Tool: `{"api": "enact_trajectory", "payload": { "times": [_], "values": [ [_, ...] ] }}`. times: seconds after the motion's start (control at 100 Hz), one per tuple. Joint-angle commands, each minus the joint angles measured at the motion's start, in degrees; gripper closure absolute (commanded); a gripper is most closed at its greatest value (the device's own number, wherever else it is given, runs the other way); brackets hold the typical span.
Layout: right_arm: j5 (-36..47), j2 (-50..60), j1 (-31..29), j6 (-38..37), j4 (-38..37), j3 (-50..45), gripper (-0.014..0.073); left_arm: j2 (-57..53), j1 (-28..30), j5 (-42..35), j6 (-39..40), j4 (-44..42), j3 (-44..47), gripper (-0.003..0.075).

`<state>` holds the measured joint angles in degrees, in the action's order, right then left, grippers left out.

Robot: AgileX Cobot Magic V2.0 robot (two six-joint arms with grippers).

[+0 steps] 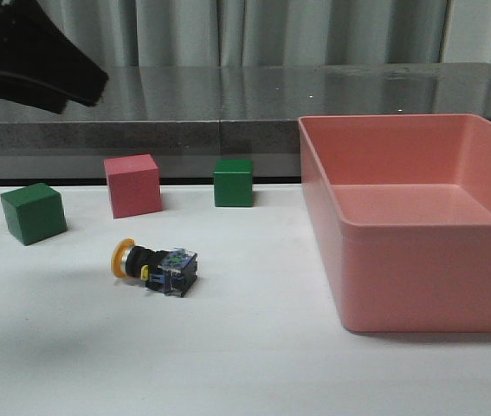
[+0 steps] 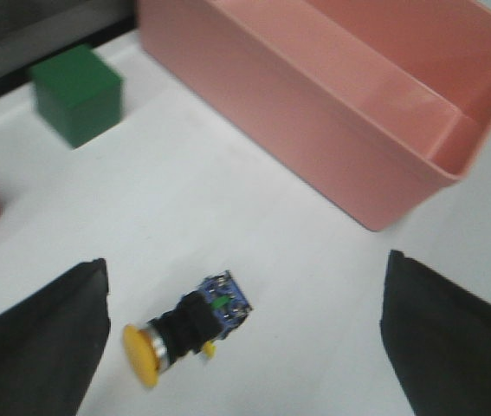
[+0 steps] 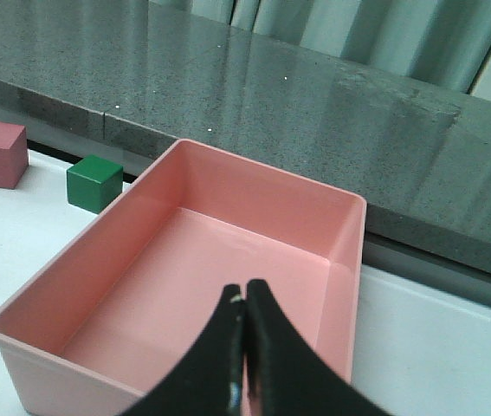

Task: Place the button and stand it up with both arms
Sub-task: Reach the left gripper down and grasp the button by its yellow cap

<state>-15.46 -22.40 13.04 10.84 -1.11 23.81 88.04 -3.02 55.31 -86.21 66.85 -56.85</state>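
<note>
The button lies on its side on the white table, yellow cap to the left and blue contact block to the right. In the left wrist view the button lies on the table between my left gripper's wide-open fingers, nearer the left one. My left gripper is open and empty above it. Part of the left arm shows at the top left of the front view. My right gripper is shut and empty, hovering over the pink bin.
A large empty pink bin stands at the right. Behind the button are a green cube, a pink cube and a second green cube. A dark counter runs along the back.
</note>
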Motion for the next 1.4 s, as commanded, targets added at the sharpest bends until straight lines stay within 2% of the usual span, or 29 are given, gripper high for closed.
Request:
{"api": "enact_trajectory", "payload": {
  "times": [0.0,0.1,0.39,0.82,1.02,1.25,1.39],
  "values": [
    [4.66,-0.15,-0.27,-0.12,0.2,1.46,0.067,2.55,-0.25,7.67,-8.08,4.53,-4.25,0.0125],
    [4.59,-0.15,-0.27,-0.12,0.2,1.46,0.067,7.96,-0.25,12.22,-13.8,0.88,-8.81,0.0125],
    [4.59,-0.15,-0.27,-0.12,0.2,1.46,0.067,18.11,-0.25,12.36,-17.12,0.71,-17.15,0.0125],
    [4.41,-0.15,-0.27,-0.12,0.2,1.16,0.067,23.38,-0.36,11.25,-29.09,-2.73,-17.27,0.0125],
    [4.41,-0.15,-0.27,-0.12,0.2,1.16,0.067,27.16,-0.36,10.94,-30.82,-4.18,-17.27,0.0125],
    [4.47,-0.15,-0.27,-0.12,0.2,1.16,0.067,30.77,-0.48,11.45,-36.31,-4.23,-17.27,0.0132],
    [4.65,-0.15,-0.27,-0.12,0.2,1.16,0.067,32.61,-0.48,11.45,-36.31,-4.33,-17.27,0.0133]
  ]
}}
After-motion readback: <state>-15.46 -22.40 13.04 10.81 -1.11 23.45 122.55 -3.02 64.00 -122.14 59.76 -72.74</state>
